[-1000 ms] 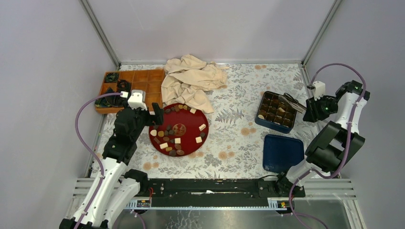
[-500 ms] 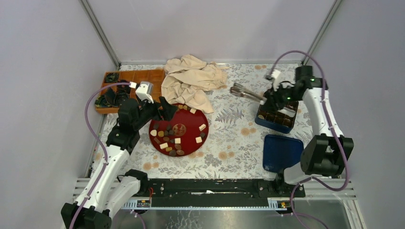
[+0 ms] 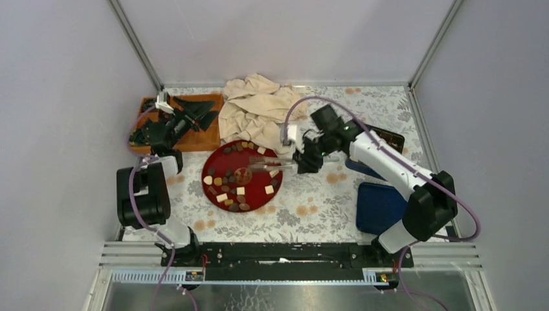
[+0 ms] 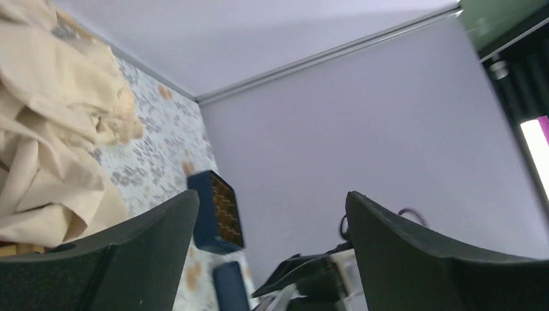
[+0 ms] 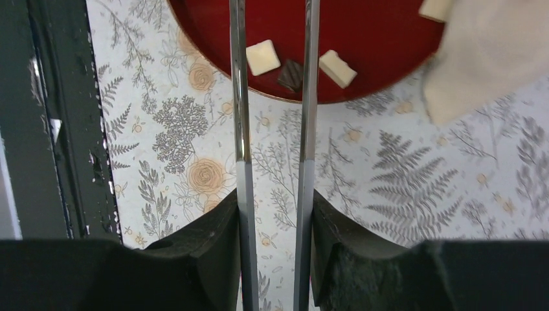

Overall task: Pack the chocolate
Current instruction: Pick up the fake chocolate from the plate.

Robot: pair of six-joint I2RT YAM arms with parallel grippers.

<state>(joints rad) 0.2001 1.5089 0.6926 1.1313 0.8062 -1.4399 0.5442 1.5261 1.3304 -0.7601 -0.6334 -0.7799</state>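
At mid-frame in the overhead view, the right arm lies across the blue box (image 4: 207, 223), so little of it shows there. The left wrist view catches it small and blurred, with dark compartments whose contents cannot be read. In the right wrist view the metal tongs (image 5: 240, 97) run off the top edge, cutting off their tips. The right gripper (image 5: 275, 217) is clamped around both tong arms. Overhead, the tong tips seem to reach the middle of the red plate (image 3: 254, 194), but contact with any piece is unclear. At upper left, over the orange tray (image 3: 207, 136), the left gripper (image 3: 194, 111) has its fingers spread wide with nothing between them.

The chocolate (image 3: 222, 197) lies scattered on the plate, left of centre in the frame. It is small dark brown, tan and cream-white bits, round, oval and square. In the right wrist view, a cream square and a dark piece sit between the tong arms near the plate's rim, with another cream square just outside them.
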